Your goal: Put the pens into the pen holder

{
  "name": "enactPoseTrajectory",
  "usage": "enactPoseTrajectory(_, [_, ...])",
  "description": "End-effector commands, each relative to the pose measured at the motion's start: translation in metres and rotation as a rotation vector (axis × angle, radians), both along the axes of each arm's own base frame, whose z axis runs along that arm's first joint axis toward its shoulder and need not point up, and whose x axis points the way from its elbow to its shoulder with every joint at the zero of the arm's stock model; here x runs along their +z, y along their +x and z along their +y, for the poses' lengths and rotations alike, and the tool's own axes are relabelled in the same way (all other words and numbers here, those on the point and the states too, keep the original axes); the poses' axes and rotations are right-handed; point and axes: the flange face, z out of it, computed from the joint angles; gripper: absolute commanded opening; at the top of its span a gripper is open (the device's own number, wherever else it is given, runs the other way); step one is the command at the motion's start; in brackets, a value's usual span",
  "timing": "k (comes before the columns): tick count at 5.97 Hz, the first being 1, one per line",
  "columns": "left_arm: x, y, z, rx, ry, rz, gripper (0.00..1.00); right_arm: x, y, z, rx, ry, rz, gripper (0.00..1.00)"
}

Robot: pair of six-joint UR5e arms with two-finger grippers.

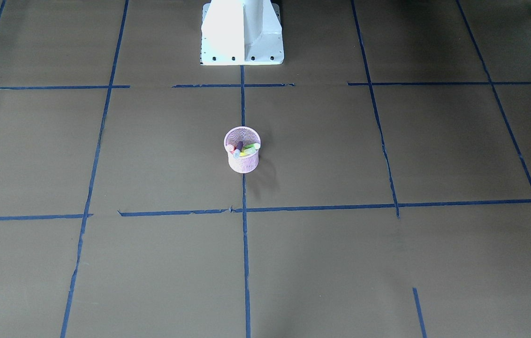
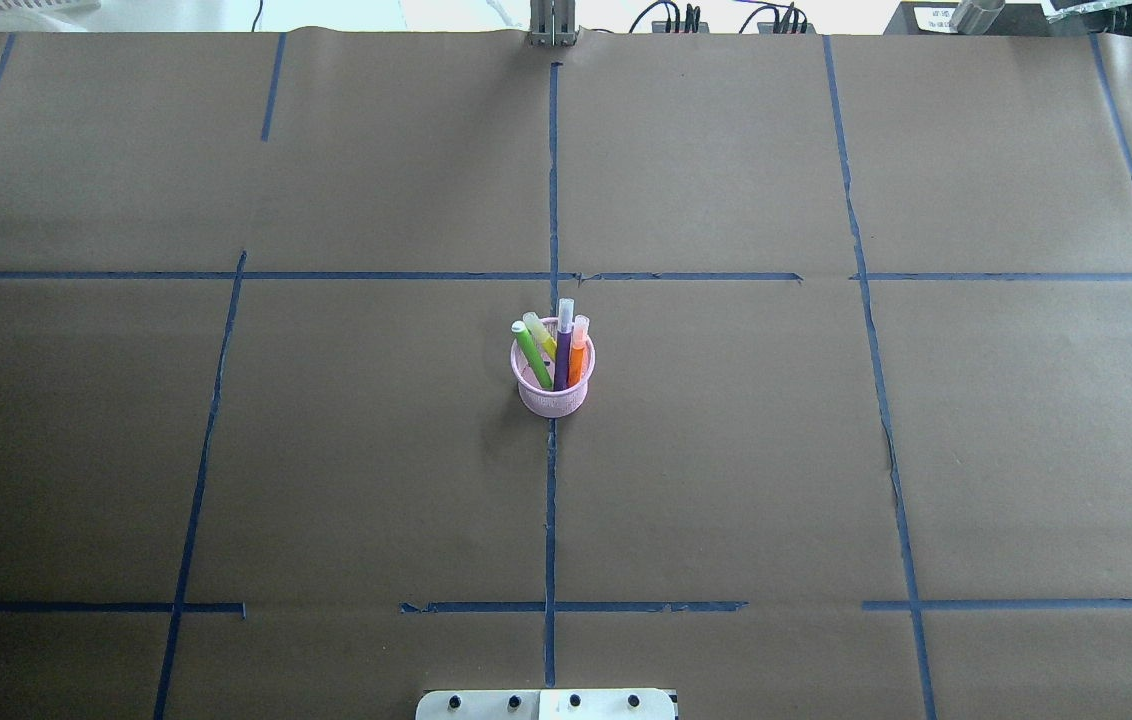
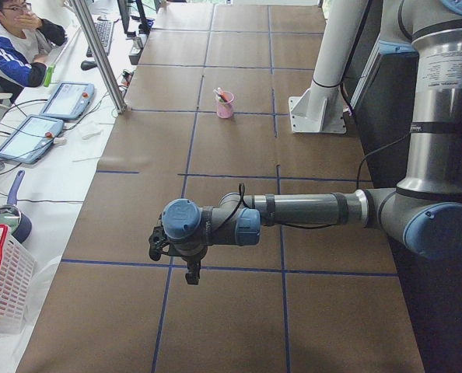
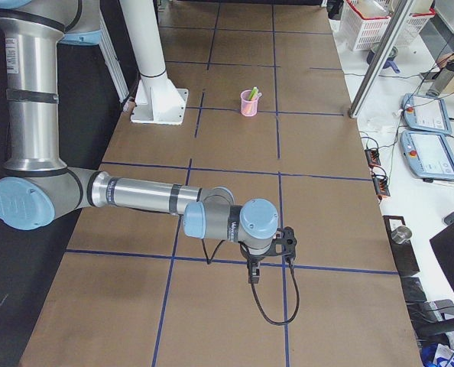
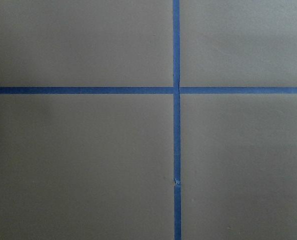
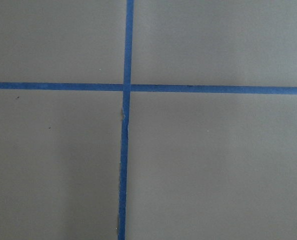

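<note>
The pens (image 2: 563, 355) are leaning inside the pen holder (image 2: 552, 402) — seemingly done — so the left tool (image 3: 192, 273) and right tool (image 4: 252, 274) are hanging well apart from it; I cannot tell how open they are.

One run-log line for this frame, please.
pens: standing inside pen holder, leaning | left pincer: away from pen holder, open/shut unclear | right pincer: away from pen holder, open/shut unclear

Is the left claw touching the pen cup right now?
Apart. The left side view shows the left claw close to the camera and the pen cup far up the table, a wide gap between them.
</note>
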Motion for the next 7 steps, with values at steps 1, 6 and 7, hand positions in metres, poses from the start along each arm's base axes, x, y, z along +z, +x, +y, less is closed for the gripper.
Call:
enactPoseTrajectory(1, [-0.005, -0.003, -0.003, -0.005, 0.003, -0.009, 1.00, -0.010, 0.001, 0.001, 0.060, -0.013, 0.006, 1.00])
enactPoseTrajectory(6, [0.010, -0.004, 0.001, 0.036, -0.068, -0.055, 1.00, -0.039, 0.014, -0.020, 0.087, -0.149, -0.037, 1.00])
enactPoseTrajectory(7, [0.009, -0.008, 0.001, 0.051, -0.044, -0.055, 1.00, -0.039, 0.014, -0.020, 0.086, -0.147, -0.040, 1.00])
